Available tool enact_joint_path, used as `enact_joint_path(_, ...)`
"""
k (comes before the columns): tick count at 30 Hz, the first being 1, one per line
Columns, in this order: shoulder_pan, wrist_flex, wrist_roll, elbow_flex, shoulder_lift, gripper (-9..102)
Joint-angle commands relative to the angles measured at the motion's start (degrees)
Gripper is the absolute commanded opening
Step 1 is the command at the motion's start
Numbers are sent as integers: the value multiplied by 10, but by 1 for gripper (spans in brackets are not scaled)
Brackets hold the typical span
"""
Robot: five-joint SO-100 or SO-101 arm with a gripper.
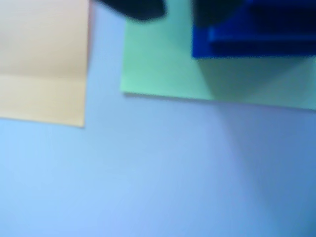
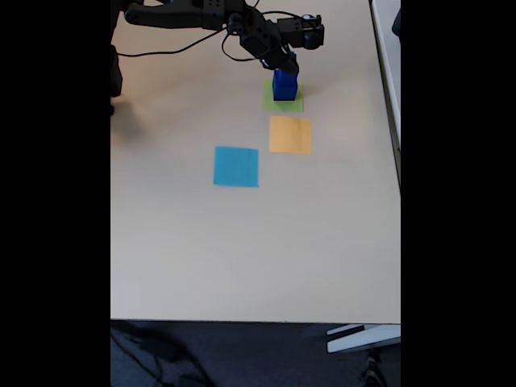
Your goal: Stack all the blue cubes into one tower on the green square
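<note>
A stepped tower of dark blue cubes (image 2: 284,85) stands on the green square (image 2: 292,105) at the far end of the table in the fixed view. My gripper (image 2: 287,68) is right at the tower's top; its fingers are shut and hold no cube. The blurred wrist view has the blue cubes (image 1: 247,44) at the upper right on the green square (image 1: 158,64). A dark finger (image 1: 138,9) pokes in from the top edge to their left.
An orange square (image 2: 290,135) lies just in front of the green one, and also shows at the left of the wrist view (image 1: 44,59). A light blue square (image 2: 236,166) lies nearer the table's middle. The arm and its cables (image 2: 185,16) run along the far edge.
</note>
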Motion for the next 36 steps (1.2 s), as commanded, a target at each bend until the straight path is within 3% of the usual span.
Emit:
enact_joint_path(1, 4, -14, 8, -15, 36, 0)
enact_joint_path(19, 35, -36, -18, 49, 75, 0)
enact_joint_path(28, 47, 83, -22, 9, 124, 0)
enact_joint_path(36, 10, 178, 72, -10, 168, 0)
